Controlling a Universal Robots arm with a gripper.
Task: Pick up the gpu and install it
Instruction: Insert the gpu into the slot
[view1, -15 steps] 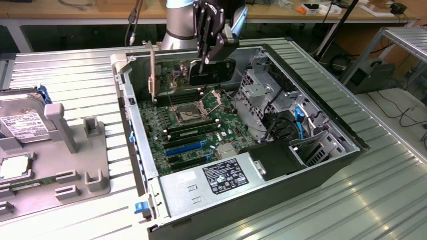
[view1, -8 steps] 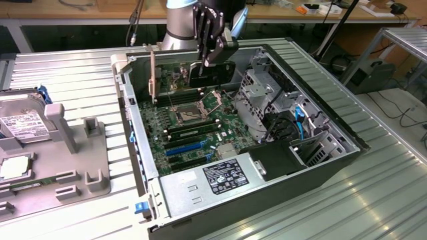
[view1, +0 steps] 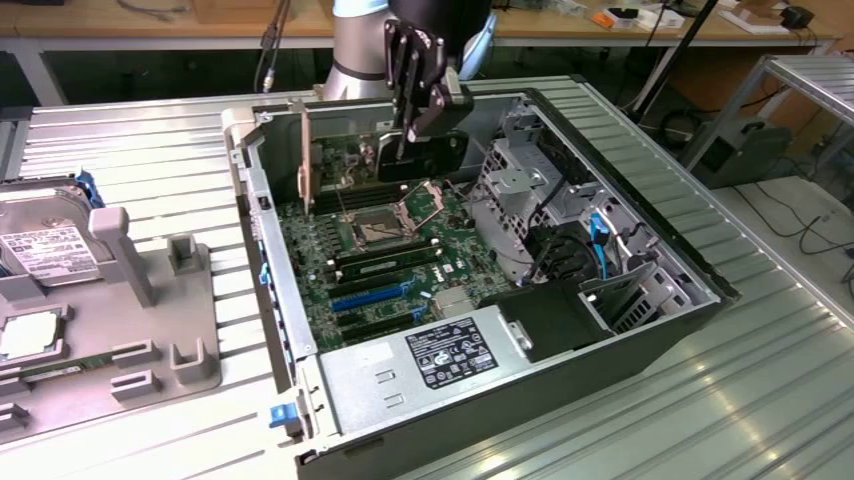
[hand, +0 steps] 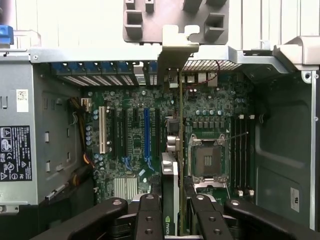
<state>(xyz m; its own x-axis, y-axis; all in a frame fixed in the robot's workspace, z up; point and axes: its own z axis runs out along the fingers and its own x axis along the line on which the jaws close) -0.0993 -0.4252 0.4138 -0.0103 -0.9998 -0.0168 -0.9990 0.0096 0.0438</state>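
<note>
An open black and silver desktop computer case (view1: 641, 330) lies on its side on a ribbed, silvery metal table (view1: 134, 135). A large green motherboard (view1: 387, 270) covers the floor of the case.

The robot's black gripper (view1: 427, 110) reaches down into the case from above, at the far end in the exterior view. Its dark fingers (hand: 150, 215) are drawn in on either side of the gpu (view1: 424, 158), a thin green expansion card with a black cooler on one face and a silver metal end bracket. The pincer is holding this card, clamped narrow across its thickness.

The gpu stands upright on its edge inside the case, above the motherboard. It is just beside the square silver processor socket (view1: 387, 225). In the wrist view the gpu (hand: 171, 175) appears edge-on, in line with the row of long expansion slots, beside a blue slot (hand: 146, 132). Its bracket (hand: 177, 52) is above the rim of the case's rear wall. Whether the card's lower edge sits in a slot cannot be told.

A silver power supply box with a black label (view1: 454, 360) fills the near end of the case in the exterior view. At that view's left, close beside the case, a grey moulded plastic fixture (view1: 160, 300) rests on the table. It carries a boxy hard drive with a white label (view1: 34, 245).
</note>
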